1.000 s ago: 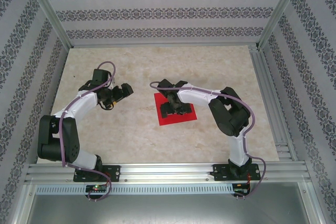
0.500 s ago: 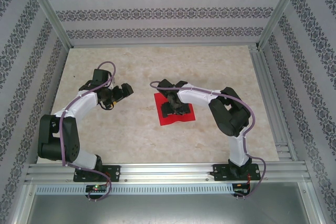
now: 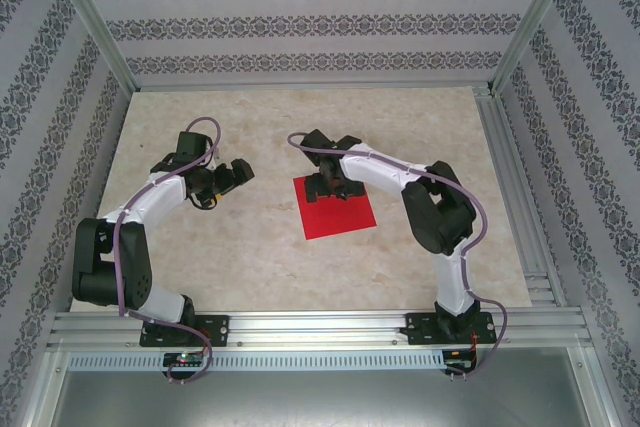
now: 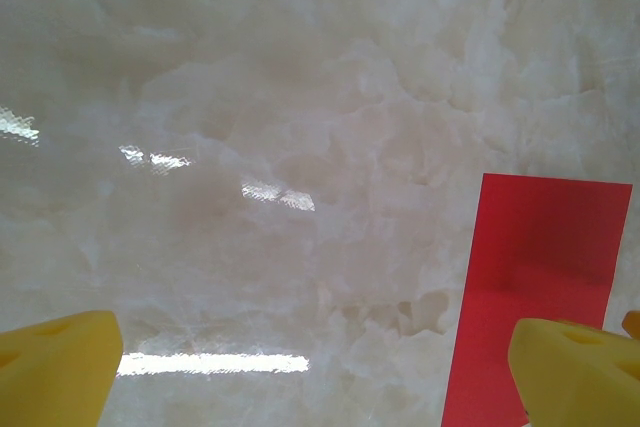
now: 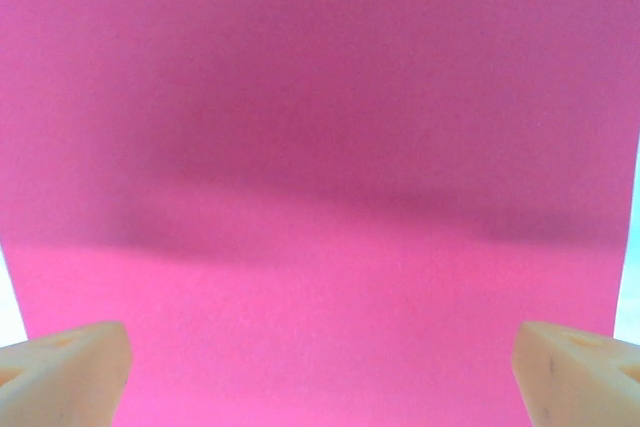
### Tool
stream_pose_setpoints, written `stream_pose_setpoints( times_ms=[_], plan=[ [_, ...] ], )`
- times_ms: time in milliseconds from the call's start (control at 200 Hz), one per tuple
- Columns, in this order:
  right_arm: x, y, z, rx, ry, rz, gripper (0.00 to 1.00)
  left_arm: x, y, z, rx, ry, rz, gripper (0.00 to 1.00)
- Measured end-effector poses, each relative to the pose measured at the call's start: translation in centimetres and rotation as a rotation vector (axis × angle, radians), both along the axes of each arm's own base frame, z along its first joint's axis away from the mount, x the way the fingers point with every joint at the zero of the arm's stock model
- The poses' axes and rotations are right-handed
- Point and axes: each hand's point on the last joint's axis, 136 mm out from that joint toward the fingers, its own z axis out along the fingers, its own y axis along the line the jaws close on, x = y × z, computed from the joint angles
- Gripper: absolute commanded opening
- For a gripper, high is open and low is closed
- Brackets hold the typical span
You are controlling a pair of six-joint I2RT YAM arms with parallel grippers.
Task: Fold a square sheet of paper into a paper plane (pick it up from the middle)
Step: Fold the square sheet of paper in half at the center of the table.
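The square sheet of paper (image 3: 338, 213), bright red, lies flat and unfolded in the middle of the marble table (image 3: 230, 257). The paper plane is out of view. My right gripper (image 3: 330, 188) hovers over the sheet's far edge and is open, with nothing between its fingers. In the right wrist view the paper (image 5: 320, 197) spreads wide under the open gripper (image 5: 320, 375), whose orange fingertips (image 5: 62, 372) sit at the bottom corners. My left gripper (image 3: 241, 172) stands open to the left of the sheet. In its view the gripper (image 4: 325, 377) is over bare table, with the paper (image 4: 535, 277) by its right fingertip (image 4: 580, 372).
An aluminium frame rail (image 3: 310, 327) runs along the near edge, and another rail (image 3: 515, 197) borders the table's right side. Patterned walls (image 3: 300, 27) enclose the back and both sides. Bare table surrounds the sheet on all sides.
My right gripper has pulled back from the sheet's middle to its far edge. The sheet buckled slightly half a second ago and now lies flat. The left arm has not moved.
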Motion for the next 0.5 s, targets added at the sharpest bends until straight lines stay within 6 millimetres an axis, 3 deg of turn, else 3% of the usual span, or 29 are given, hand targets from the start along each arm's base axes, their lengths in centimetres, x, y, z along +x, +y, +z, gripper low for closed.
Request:
stream_pose_setpoints(
  times_ms=[205,500],
  plan=[
    [-0.3,-0.2,-2.6,-0.034,0.050,0.003,0.97,0.0,0.0,-0.2,0.000,0.005,0.000,1.00],
    [-0.1,0.3,-2.7,-0.020,0.055,0.020,0.87,0.0,0.0,-0.4,0.001,0.011,0.000,1.00]
  ],
)
